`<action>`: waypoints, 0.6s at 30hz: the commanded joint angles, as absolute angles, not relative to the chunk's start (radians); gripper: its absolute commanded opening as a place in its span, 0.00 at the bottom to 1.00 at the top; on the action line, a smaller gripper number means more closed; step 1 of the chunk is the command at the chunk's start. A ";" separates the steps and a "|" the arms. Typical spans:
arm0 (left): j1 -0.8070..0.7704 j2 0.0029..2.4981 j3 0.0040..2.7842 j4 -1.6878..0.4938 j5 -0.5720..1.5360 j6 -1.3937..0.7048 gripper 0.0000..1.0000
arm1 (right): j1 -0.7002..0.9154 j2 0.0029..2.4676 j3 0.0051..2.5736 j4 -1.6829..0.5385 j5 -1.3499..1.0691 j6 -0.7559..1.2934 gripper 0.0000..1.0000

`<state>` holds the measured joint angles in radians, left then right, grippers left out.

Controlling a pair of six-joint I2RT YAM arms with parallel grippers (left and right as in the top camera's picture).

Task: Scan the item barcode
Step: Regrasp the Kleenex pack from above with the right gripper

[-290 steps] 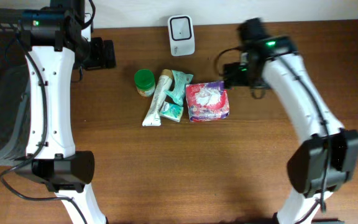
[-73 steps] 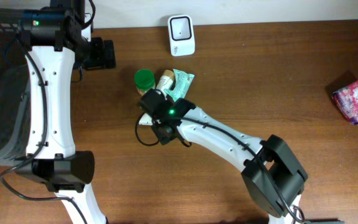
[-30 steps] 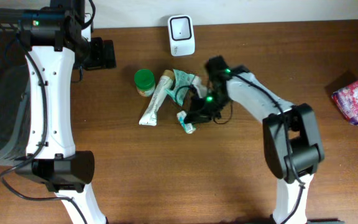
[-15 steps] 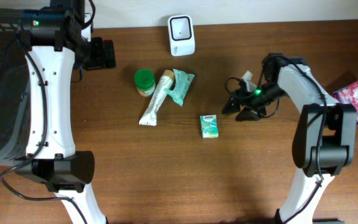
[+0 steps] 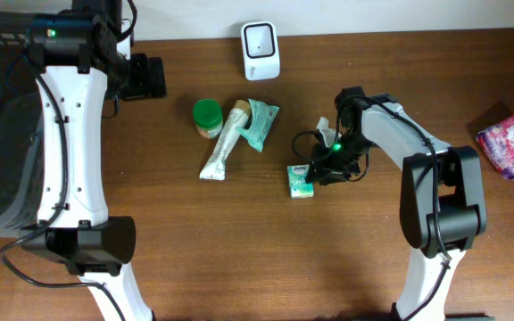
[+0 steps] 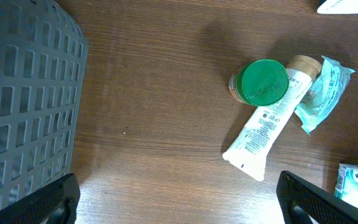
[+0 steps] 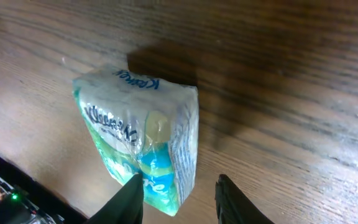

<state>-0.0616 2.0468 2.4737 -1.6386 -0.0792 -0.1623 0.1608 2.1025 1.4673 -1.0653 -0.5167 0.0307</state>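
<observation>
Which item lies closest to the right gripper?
The small Kleenex tissue pack, alone right beside the right gripper; the jar, tube and teal pouch sit clustered further left, the pink pack far right.

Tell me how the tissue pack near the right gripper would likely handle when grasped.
The tissue pack will probably squash rather than resist: its wrapper looks soft and crinkled. The glossy film may slip. Lying flat, it should slide, not roll.

The only word that could be read was the brand Kleenex, printed on the tissue pack (image 7: 143, 140) lying at the tips of the right pincer (image 7: 180, 198).
</observation>
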 commanded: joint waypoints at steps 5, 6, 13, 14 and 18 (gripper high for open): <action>-0.062 2.050 2.470 -1.640 -0.083 -0.171 0.99 | 0.163 2.084 1.459 -1.029 -0.700 0.038 0.36; -0.062 2.050 2.469 -1.640 -0.083 -0.171 0.99 | 0.163 2.084 1.458 -1.032 -0.675 0.038 0.36; -0.062 2.050 2.470 -1.640 -0.083 -0.171 0.99 | 0.181 2.084 1.415 -0.985 -0.569 0.069 0.37; -0.062 2.050 2.469 -1.640 -0.083 -0.171 0.99 | 0.186 2.084 1.399 -0.960 -0.575 0.088 0.37; -0.062 2.050 2.469 -1.640 -0.083 -0.171 0.99 | 0.235 2.084 1.388 -0.902 -0.596 0.113 0.31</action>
<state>-0.0616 2.0468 2.4737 -1.6386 -0.0792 -0.1623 0.1974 2.1021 1.4002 -0.9253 -0.5896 0.0792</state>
